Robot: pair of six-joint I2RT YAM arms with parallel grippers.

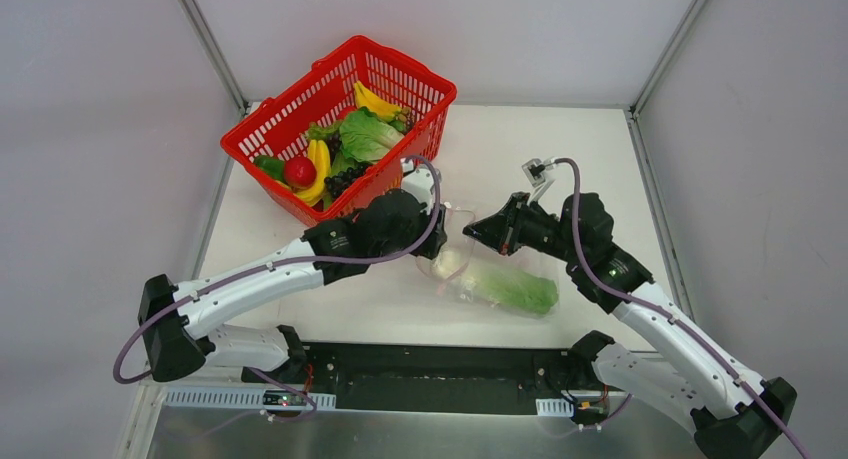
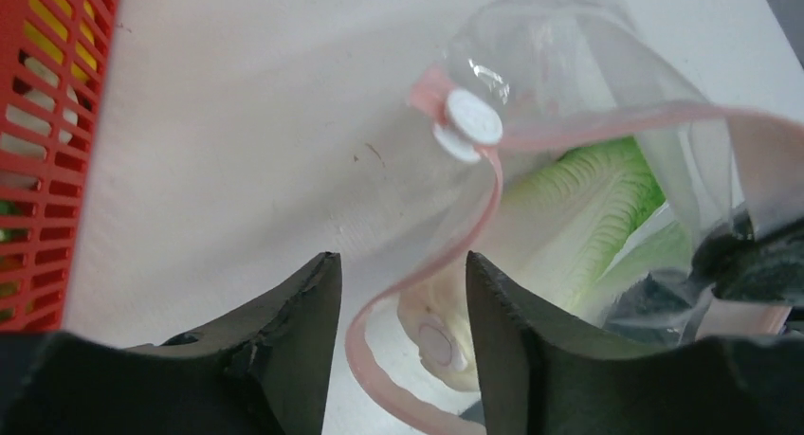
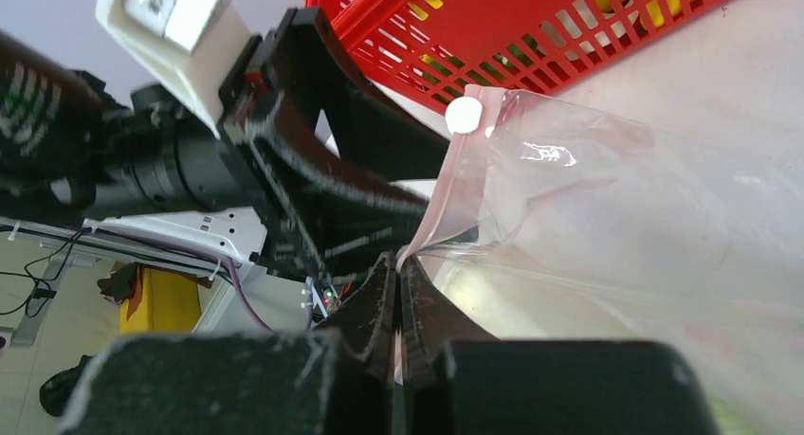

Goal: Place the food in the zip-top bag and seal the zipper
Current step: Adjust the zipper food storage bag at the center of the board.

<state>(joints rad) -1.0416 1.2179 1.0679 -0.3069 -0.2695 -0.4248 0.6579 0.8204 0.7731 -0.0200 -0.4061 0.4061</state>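
Note:
The zip-top bag [image 1: 462, 279] lies at the table's middle with a long white-green cabbage [image 1: 512, 287] inside it. Its mouth faces the grippers and gapes. In the left wrist view the pink zipper [image 2: 484, 203] loops between my left gripper's [image 2: 399, 257] spread fingers, and the cabbage [image 2: 578, 208] shows through the mouth. A white slider [image 2: 471, 120] sits on the strip. My right gripper [image 3: 396, 257] is shut on the bag's pink mouth edge [image 3: 455, 184] and holds it lifted. In the top view the left gripper [image 1: 440, 219] and the right gripper [image 1: 472, 234] meet at the mouth.
A red mesh basket [image 1: 270, 129] stands at the back left, close behind my left gripper. It holds bananas [image 1: 318, 159], leafy greens [image 1: 368, 134], a red fruit [image 1: 299, 171] and dark grapes [image 1: 345, 179]. Its wall shows in the left wrist view [image 2: 47, 151] and the right wrist view [image 3: 531, 37].

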